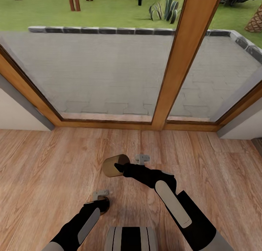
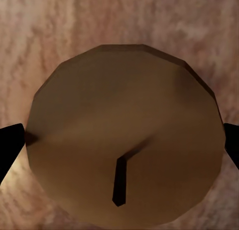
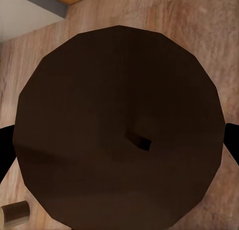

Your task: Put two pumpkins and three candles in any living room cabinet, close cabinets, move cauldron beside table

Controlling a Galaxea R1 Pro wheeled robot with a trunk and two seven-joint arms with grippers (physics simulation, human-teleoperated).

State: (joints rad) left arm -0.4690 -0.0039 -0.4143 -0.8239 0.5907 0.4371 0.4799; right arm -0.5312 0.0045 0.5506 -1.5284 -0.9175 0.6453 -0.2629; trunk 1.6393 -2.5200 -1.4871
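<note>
While both our arms hang over the bare wooden floor (image 1: 43, 164) facing the big window (image 1: 109, 73), each claw already grips a candle, so the relation that matters is how each cylinder sits between its fingers. Our right gripper (image 1: 117, 167) clenches a tan candle (image 1: 115, 165) tipped so its long axis points toward two o'clock, one flat end turned up and away from us. Our left gripper (image 1: 102, 203) is nearer our trunk, at about seven o'clock from the right one, and it clamps the second candle (image 2: 124, 135) (mostly hidden from the head camera). Seen from the wrists, both candles are faceted discs, matte and waxy, with a short dark wick (image 2: 119, 182). No cabinet is visible, so we judge a turn comes first.
</note>
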